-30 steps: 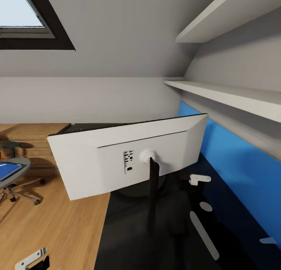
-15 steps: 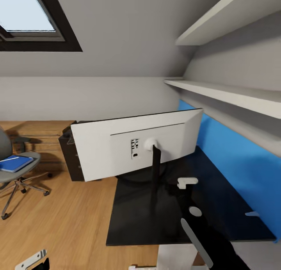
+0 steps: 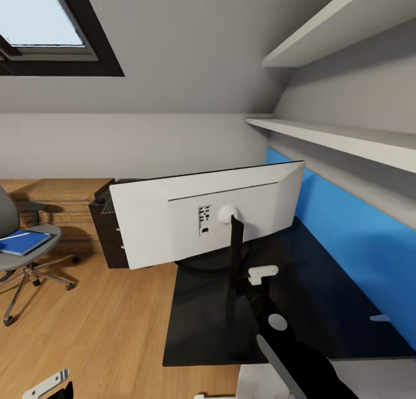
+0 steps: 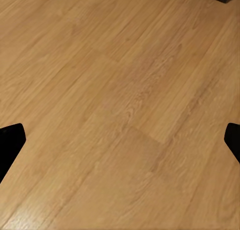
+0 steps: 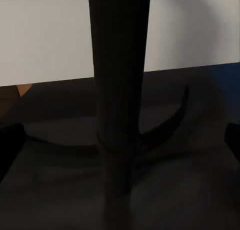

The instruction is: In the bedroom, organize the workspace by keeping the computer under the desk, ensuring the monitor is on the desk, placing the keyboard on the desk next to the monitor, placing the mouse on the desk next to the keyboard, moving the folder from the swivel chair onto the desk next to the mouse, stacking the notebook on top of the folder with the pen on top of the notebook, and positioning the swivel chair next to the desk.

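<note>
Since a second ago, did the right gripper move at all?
Yes. The right gripper has moved left in the head view, closer to the monitor's black stand on the desk.

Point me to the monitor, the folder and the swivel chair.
monitor [image 3: 173,226], head view, on its white back panel.
folder [image 3: 22,242], head view, on its blue cover.
swivel chair [image 3: 23,263], head view, on the front edge of the grey seat.
</note>
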Controlling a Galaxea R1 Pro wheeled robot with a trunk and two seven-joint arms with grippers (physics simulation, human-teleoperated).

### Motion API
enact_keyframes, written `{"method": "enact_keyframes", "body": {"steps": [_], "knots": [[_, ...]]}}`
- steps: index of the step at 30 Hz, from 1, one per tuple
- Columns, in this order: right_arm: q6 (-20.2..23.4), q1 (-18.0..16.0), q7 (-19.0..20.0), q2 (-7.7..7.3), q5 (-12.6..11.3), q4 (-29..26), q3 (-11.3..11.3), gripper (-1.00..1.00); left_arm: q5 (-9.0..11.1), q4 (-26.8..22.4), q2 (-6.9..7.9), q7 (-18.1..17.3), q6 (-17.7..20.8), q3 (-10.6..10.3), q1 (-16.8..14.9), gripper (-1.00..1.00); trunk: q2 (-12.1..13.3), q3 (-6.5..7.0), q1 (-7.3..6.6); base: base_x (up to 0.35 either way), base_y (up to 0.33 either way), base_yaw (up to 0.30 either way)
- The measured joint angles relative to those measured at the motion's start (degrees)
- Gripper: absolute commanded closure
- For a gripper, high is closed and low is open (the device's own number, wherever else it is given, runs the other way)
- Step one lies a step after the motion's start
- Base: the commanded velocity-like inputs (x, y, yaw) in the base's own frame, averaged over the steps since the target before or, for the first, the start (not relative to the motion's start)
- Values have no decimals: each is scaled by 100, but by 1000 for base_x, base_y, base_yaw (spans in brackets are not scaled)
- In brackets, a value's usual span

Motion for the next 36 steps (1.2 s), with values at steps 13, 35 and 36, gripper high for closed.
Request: {"method": "enact_keyframes", "body": {"steps": [13,35,36], "knots": [[-34,0,0,11,1,52,4,-100,-1,0,-7,-6,0,-7,-1,-100,0,0,-1,161,0,0],[-35,0,0,-2,8,54,4,-100,0,0,-9,-6,0,-8,-1,-100,0,0,1,99,0,0],[-35,0,0,-3,8,54,4,-100,0,0,-8,-6,0,-6,-1,-100,0,0,1,5,0,0]]}}
